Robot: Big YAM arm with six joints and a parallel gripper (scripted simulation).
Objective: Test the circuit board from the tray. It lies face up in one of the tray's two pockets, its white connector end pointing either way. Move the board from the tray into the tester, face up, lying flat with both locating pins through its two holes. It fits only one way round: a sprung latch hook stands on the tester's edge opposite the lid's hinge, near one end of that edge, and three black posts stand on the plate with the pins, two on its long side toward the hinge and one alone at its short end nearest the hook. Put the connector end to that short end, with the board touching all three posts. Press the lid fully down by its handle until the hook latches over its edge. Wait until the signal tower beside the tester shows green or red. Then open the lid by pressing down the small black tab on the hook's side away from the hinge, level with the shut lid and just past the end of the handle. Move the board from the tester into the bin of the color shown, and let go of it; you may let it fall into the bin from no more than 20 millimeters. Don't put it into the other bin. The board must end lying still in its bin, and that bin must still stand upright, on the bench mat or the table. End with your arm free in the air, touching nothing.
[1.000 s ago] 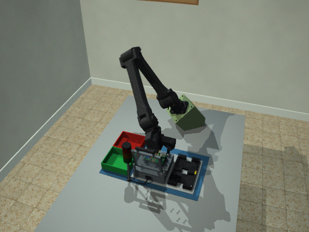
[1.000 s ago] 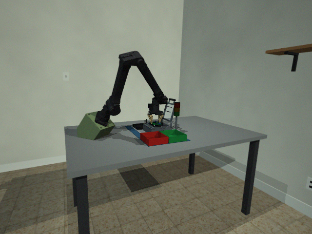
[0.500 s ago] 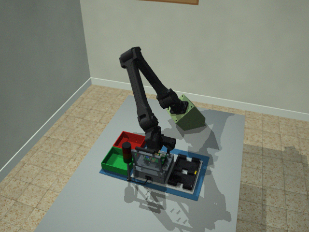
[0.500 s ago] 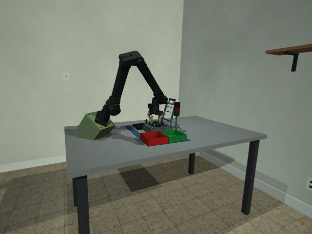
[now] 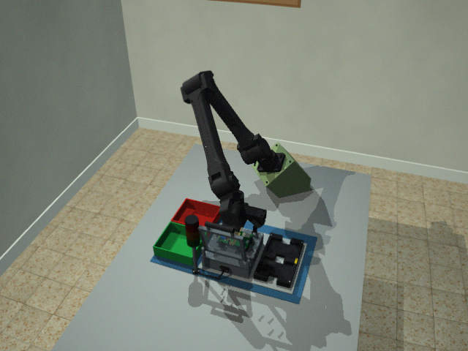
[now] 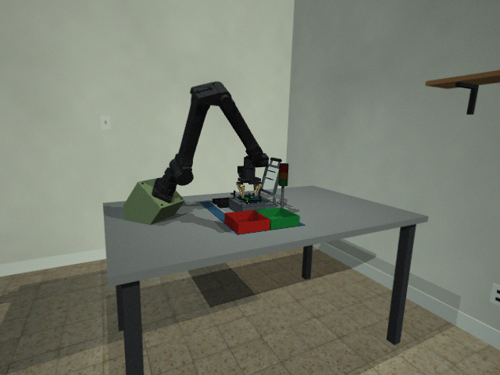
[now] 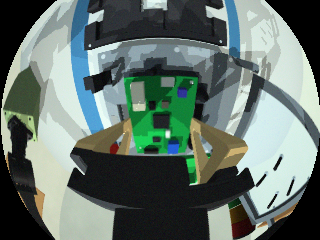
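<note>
Grey table carries a blue mat, with the arm mounted on a green angled base. On the mat: grey tester with lid raised, black tray just beside it, red bin and green bin touching each other, signal tower showing no clear lit colour. Hand is grasping the green circuit board by its long edges, over the tester plate. A white patch on the tray bears no legible writing; no brands or labels readable
</note>
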